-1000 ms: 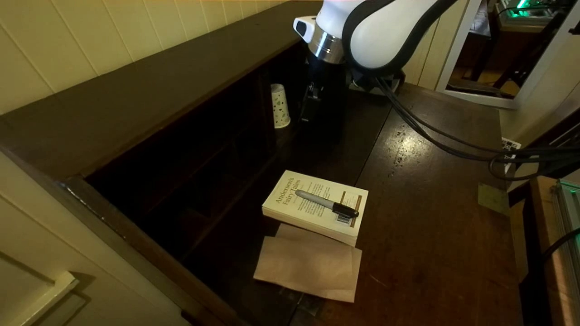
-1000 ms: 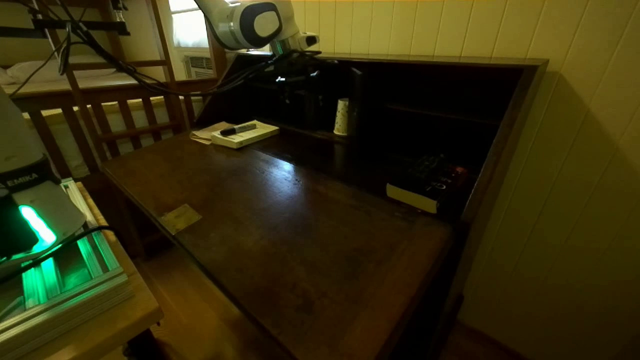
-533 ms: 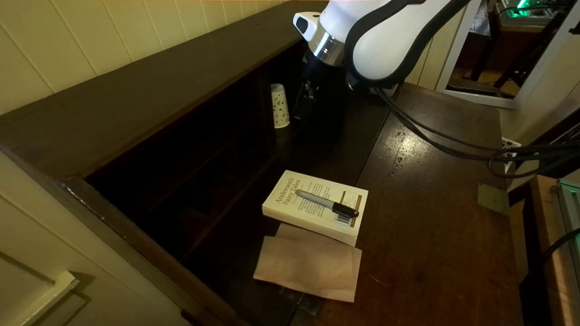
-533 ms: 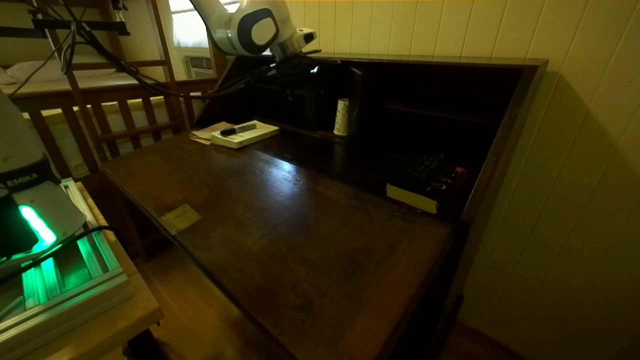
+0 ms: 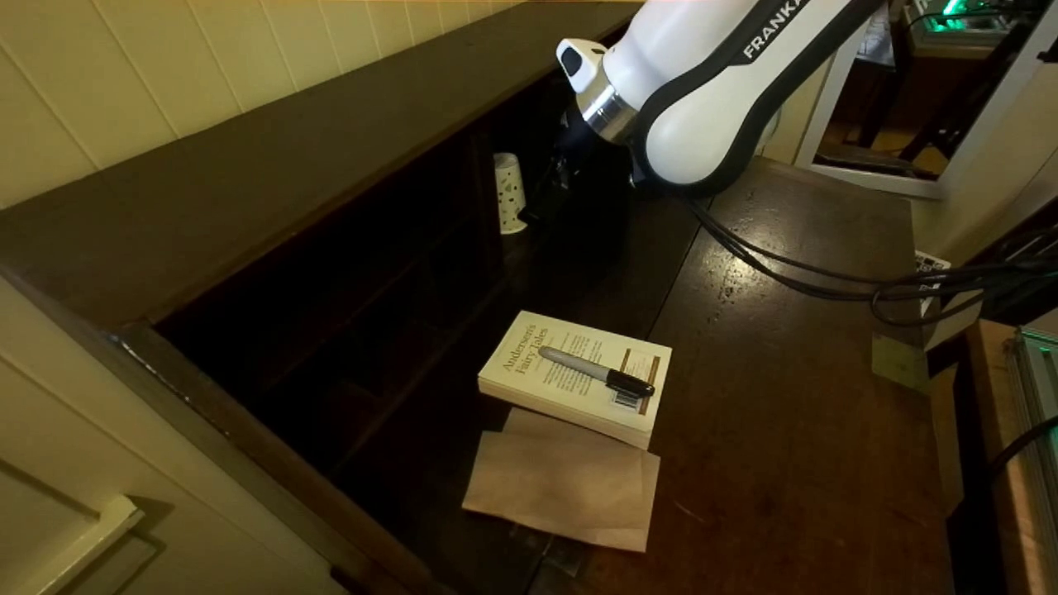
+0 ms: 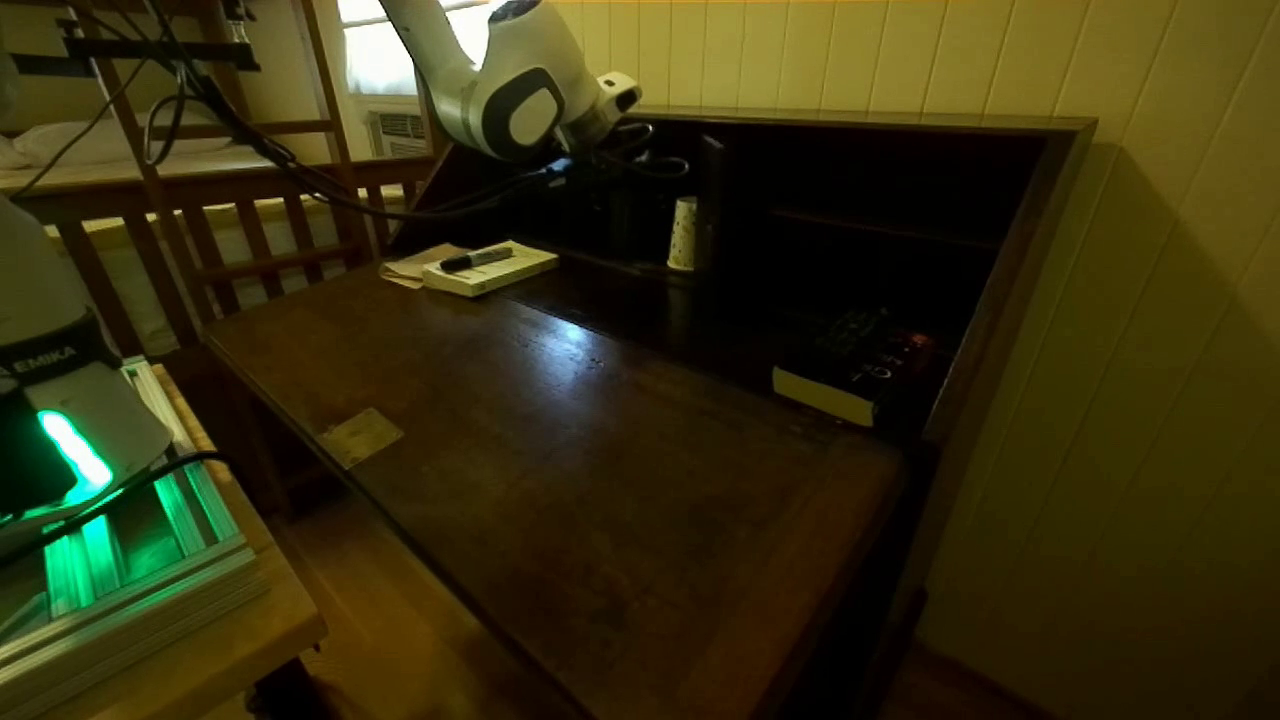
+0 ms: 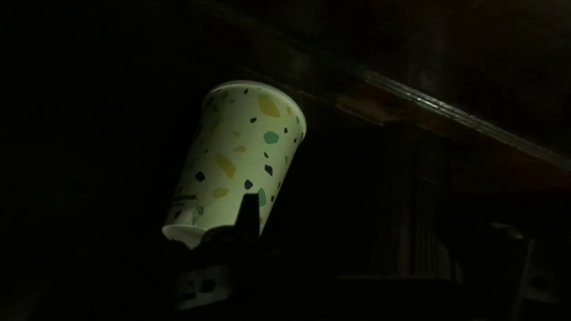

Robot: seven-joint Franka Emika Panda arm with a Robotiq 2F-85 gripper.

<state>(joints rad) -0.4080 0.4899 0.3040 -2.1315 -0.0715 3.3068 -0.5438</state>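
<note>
Hand (image 5: 537, 210) spread wide, nothing gripped | speckled cup (image 7: 241, 151) upside down just beside it | contact unclear

A marker (image 5: 597, 372) lay on a paperback (image 5: 569, 395), paper (image 5: 562, 487) just beside it, on the desk (image 5: 785, 421). In an exterior view, a cup (image 6: 683, 236) stood left of another book (image 6: 850, 375).

Home bedroom, with slatted wooden bed (image 6: 245, 187), pillow (image 6: 102, 138) and desk (image 6: 600, 500).
</note>
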